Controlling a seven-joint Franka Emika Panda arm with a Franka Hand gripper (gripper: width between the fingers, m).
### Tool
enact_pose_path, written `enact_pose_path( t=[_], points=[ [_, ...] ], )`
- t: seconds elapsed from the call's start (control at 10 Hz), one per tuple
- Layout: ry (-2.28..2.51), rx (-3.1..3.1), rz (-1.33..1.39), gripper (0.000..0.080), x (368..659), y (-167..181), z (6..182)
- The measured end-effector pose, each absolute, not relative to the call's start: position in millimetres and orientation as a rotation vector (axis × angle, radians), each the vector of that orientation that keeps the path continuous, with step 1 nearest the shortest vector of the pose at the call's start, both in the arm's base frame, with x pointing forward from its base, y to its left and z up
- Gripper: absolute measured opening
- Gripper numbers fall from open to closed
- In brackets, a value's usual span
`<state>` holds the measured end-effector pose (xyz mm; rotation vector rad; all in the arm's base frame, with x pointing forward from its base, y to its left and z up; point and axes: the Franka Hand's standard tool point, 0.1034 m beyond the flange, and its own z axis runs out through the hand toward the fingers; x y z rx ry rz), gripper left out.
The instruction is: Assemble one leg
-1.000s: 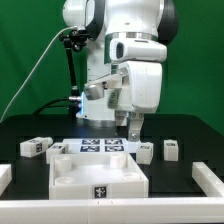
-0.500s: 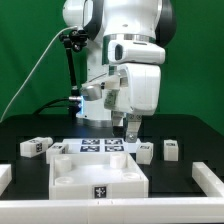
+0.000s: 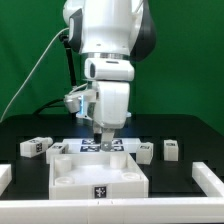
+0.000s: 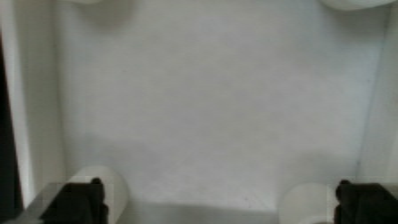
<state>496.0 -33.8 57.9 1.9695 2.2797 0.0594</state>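
While the two black fingers are being held spread wide, with nothing pinched between them, the large white square tray-like plastic piece is filling the wrist view beneath them. In the exterior view, the white robot arm is being held upright over the back edge of that piece, close to the flat white marker board.

No leg is being carried. Four small white stubby plastic legs with black-and-white tags are lying on the black desk near the back corners of the piece. The far-left leg and the near-left leg are lying toward the exterior view's left. The near-right leg and the far-right leg are lying toward its right. All four are lying apart from the fingers.

The step in hand is being judged as the reach toward the tray-like piece, so the task is being reckoned as barely begun. For the next move, the fingers are needing to be lowered further to the back edge of the piece. Which leg will be used cannot be told.
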Motion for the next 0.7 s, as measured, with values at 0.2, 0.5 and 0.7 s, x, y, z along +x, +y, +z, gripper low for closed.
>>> enact_pose_path(
  t=[0.2, 0.5, 0.7],
  points=[
    [2.278, 1.973, 0.059, 0.0650, 496, -34, 57.5],
    [2.273, 1.988, 0.083, 0.0650, 480, -35, 46.4],
    [2.295, 2.018, 0.048, 0.0650, 456, -33, 33.3]
  ],
)
